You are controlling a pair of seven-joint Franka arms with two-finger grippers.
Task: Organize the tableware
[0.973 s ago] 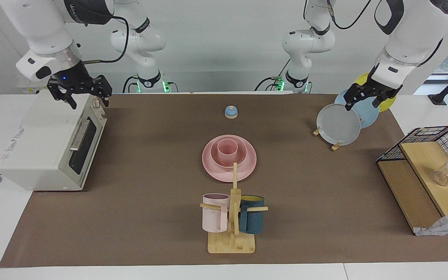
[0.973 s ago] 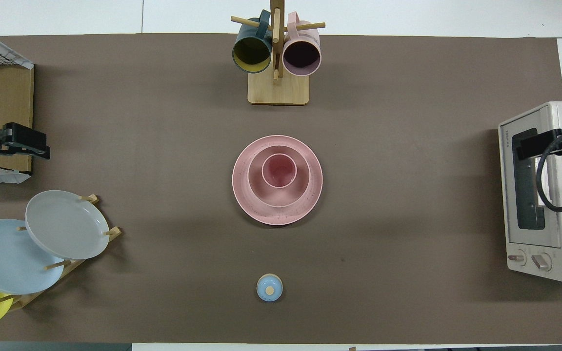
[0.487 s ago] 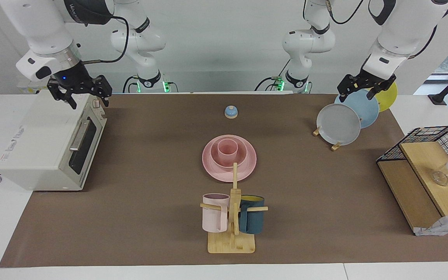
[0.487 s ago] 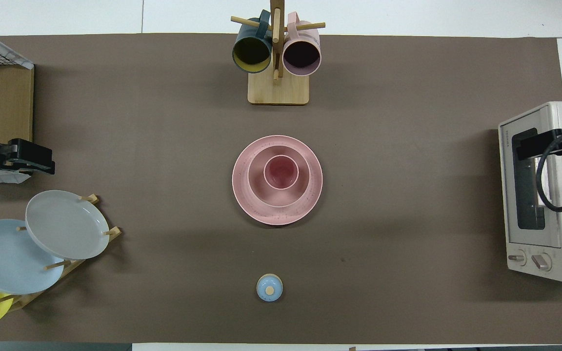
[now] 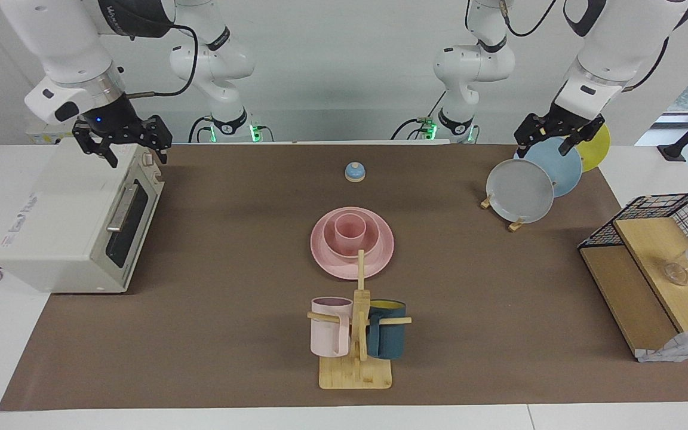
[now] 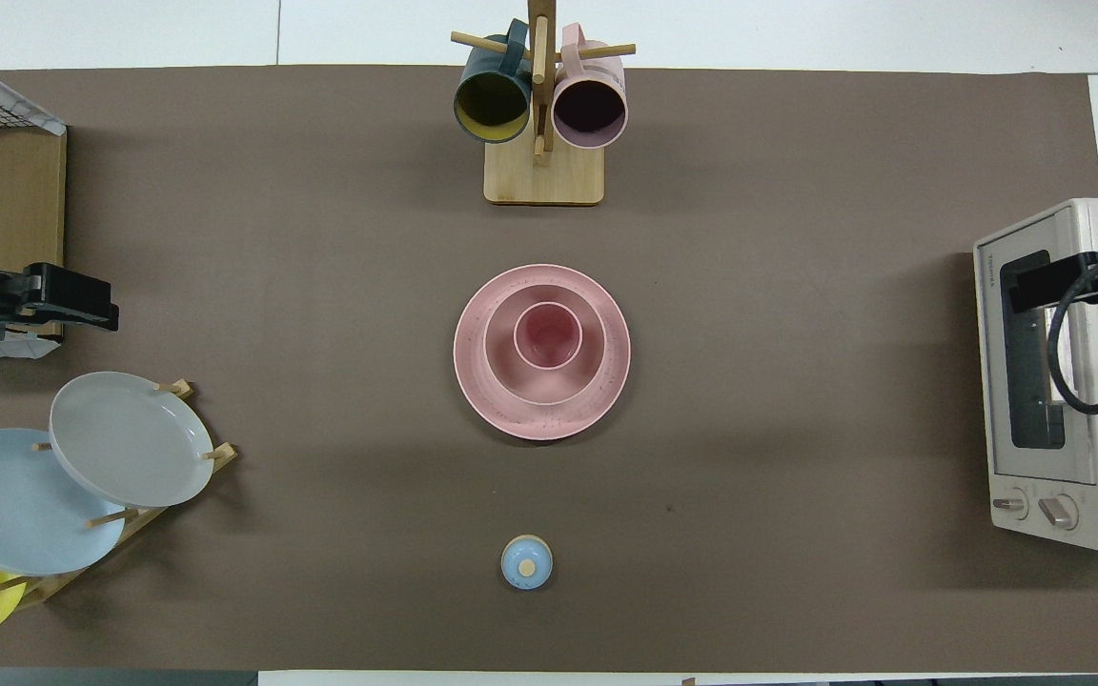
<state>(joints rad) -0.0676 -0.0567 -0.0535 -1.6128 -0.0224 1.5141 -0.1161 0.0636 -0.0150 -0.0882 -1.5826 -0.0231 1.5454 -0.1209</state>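
- Plate (image 5: 380, 257), bowl (image 5: 371, 235) and cup (image 5: 349, 232), all pink, sit stacked in the middle of both pictures: we see the cup standing upright in the bowl, and the bowl on the plate.
- Our left gripper (image 5: 555, 132) is at the upper right of the facing picture, up in the air over the blue plate (image 5: 562, 167) in the plate rack. Its fingers are spread apart and hold nothing.
- In the overhead picture, our left gripper (image 6: 72, 303) shows at the left edge, above the grey plate (image 6: 130, 438).
- Our right gripper (image 5: 123, 143) is at the upper left of the facing picture, over the top of the toaster oven (image 5: 75, 221). This arm waits. Its fingers are spread apart and hold nothing.
- In the overhead picture, our right gripper (image 6: 1073, 276) is a dark bar at the right edge, over the toaster oven (image 6: 1064, 381).
- We see a grey plate (image 5: 520, 191), the blue one and a yellow plate (image 5: 598, 146) leaning in a row in the rack.
- A small blue bell (image 5: 355, 172) sits on the brown mat (image 5: 230, 251), above the pink stack in the facing picture and below it in the overhead one.
- A wooden mug stand (image 5: 356, 370) is at the bottom middle of the facing picture. A pale pink mug (image 5: 329, 328) and a dark blue mug (image 5: 387, 337) hang on it.
- A wooden shelf (image 5: 648, 280) with a wire basket is at the right edge of the facing picture.
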